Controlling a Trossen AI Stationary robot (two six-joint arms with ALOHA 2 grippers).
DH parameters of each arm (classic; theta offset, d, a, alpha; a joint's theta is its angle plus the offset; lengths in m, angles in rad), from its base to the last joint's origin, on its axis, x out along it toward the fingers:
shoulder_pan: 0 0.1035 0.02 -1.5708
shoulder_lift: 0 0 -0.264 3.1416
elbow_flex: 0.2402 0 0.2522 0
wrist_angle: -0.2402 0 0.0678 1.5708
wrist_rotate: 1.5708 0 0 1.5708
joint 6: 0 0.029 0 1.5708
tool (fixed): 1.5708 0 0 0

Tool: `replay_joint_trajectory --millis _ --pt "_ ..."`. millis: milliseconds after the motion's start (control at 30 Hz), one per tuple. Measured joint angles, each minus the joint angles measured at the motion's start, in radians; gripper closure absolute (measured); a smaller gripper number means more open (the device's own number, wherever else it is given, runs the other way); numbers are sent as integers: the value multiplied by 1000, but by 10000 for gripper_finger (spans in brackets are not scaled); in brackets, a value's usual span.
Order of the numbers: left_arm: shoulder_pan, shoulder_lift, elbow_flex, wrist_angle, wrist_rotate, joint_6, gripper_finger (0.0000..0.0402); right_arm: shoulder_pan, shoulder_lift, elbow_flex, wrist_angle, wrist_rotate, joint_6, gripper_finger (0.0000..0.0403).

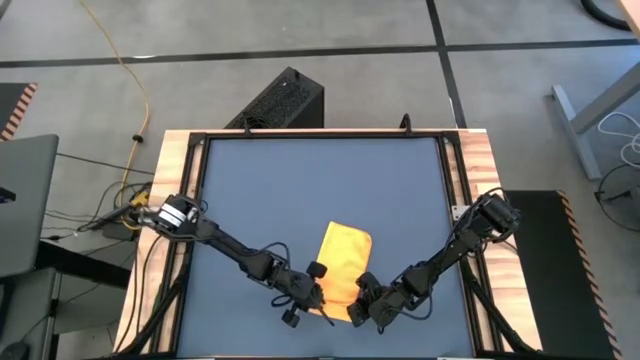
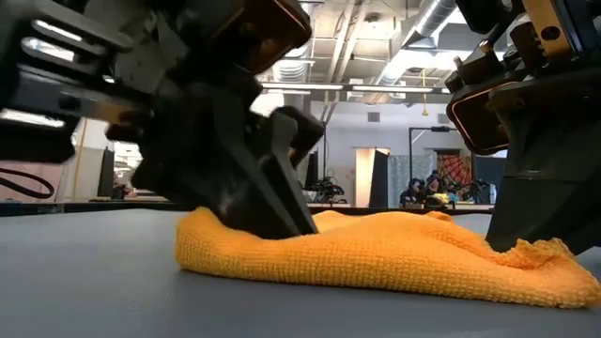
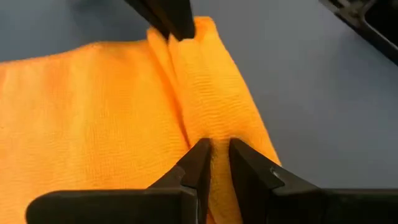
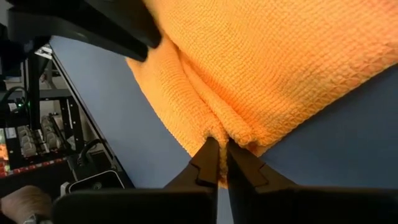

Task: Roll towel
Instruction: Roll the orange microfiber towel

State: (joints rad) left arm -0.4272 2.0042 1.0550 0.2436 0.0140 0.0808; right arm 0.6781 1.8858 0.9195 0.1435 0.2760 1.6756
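Note:
The yellow towel (image 1: 347, 258) lies on the dark blue tabletop (image 1: 300, 190) near its front edge. Its near edge is gathered into a raised fold (image 3: 199, 87) running from one gripper to the other. My left gripper (image 1: 318, 292) stands at the fold's left end, and its fingers (image 3: 214, 155) are shut on the cloth. At the right end, my right gripper (image 1: 362, 300) also has its fingers (image 4: 219, 152) shut on the fold. The rest of the towel (image 2: 394, 249) lies flat toward the far side. My left gripper pinches the raised fold (image 3: 210, 127) at the towel's near left corner between its two fingers. The fingers slant down from the far left and lie along the ridge. The fold rests on the table. My right gripper pinches the other end of the fold (image 4: 219, 129), at the towel's near right corner, between its two fingers. It slants down from the far right. Several layers bunch at the fingertips, and the cloth stays on the table.
A wooden frame (image 1: 180, 200) borders the tabletop. A black box (image 1: 285, 100) stands beyond the far edge, with cables (image 1: 130, 190) at the left. Bare blue surface stretches far and to both sides of the towel.

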Motion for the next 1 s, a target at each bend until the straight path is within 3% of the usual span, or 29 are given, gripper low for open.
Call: replay_joint_trajectory --millis 200,633,867,1000 --pt "6 40 1 12 24 -23 349 0 1 -1 21 8 5 334" --pt "7 39 2 -12 28 -15 349 -1 -35 -1 1 -41 -22 201" --pt "7 39 2 -37 43 -24 349 14 -163 -3 -205 -33 -74 194" --pt "9 39 1 -37 53 -37 349 42 -195 -2 -199 14 -303 199"
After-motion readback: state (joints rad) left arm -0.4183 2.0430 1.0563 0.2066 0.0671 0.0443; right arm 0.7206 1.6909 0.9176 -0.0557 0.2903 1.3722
